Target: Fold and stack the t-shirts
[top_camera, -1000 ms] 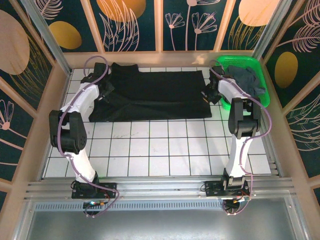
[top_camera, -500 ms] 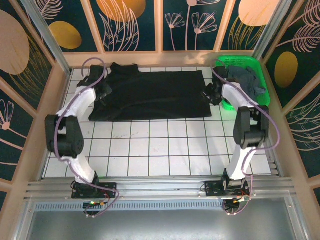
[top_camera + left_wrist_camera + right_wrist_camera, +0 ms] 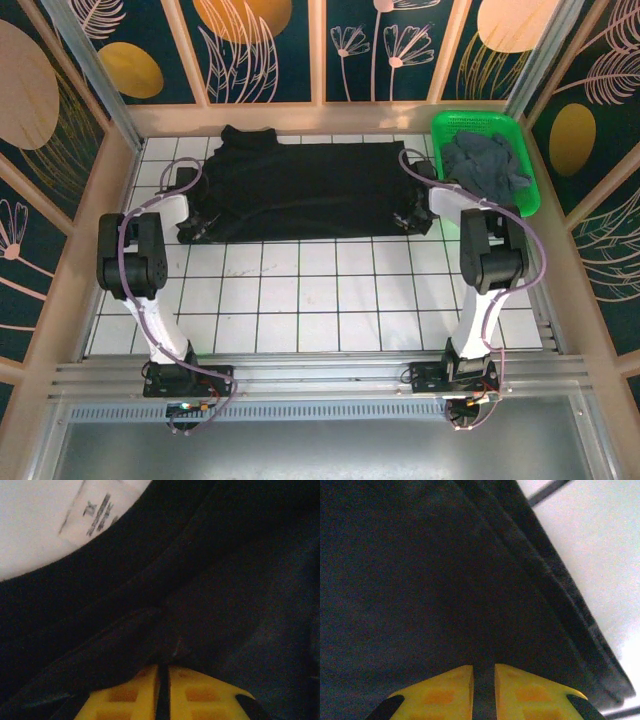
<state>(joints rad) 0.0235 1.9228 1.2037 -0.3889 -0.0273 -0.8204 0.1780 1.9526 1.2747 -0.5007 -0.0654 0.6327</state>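
A black t-shirt [image 3: 300, 188] lies spread flat across the back of the white tiled table [image 3: 320, 300], its collar end at the left. My left gripper [image 3: 194, 228] sits low at the shirt's near-left corner. In the left wrist view its yellow fingers [image 3: 129, 692] stand almost together, and the left gripper [image 3: 162, 667] is slightly open over a puckered fold of the black cloth [image 3: 210, 580]. My right gripper [image 3: 408, 218] is at the near-right corner. There the right gripper [image 3: 483, 669] is slightly open beside the shirt's doubled edge [image 3: 420, 570]. A blue-grey t-shirt [image 3: 485, 165] lies crumpled in the basket.
The green plastic basket [image 3: 475, 118] stands at the back right corner, just right of my right arm. A wooden frame and patterned walls close in the table on three sides. Bare tiles [image 3: 320, 290] stretch from the shirt's near edge to the arm bases.
Both grippers came from the shirt's side edges toward me, down to its near corners. They opened on the way and are still slightly open.
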